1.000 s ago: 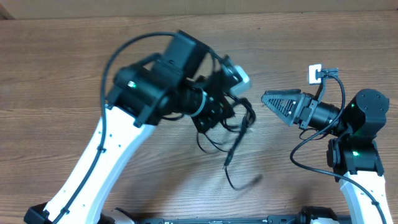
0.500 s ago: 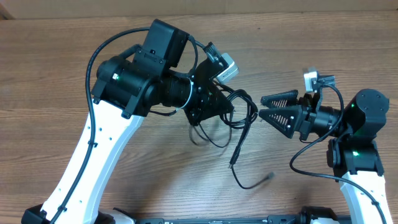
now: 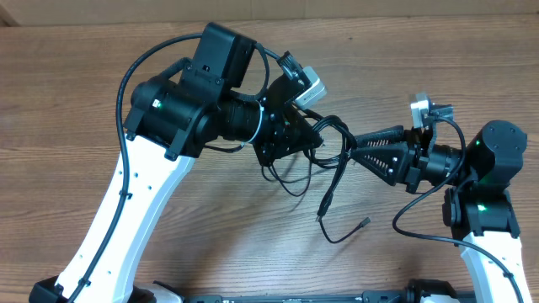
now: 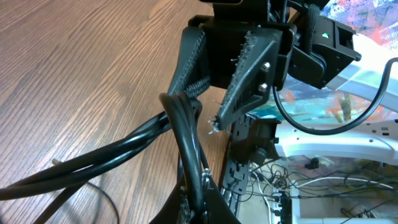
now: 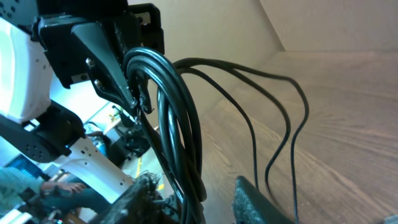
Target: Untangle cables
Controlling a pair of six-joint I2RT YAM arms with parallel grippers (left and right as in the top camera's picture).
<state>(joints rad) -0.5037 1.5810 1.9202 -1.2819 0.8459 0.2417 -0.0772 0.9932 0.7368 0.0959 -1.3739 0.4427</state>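
Separation step: my left gripper [image 3: 310, 139] clamps the cables [image 5: 174, 124]. The right gripper [image 3: 354, 147], at its 3 o'clock, straddles them with jaws apart. Next, I reckon: pinch, then pull toward 3 o'clock.

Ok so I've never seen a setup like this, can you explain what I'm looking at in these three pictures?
Two robot arms work at a wooden table. One picture looks down from above. The other two come from a camera on each wrist. The left claw is shut on a bundle of thin black cables, and their loose ends trail down toward the table. The right claw is open, with one finger on either side of that bundle.
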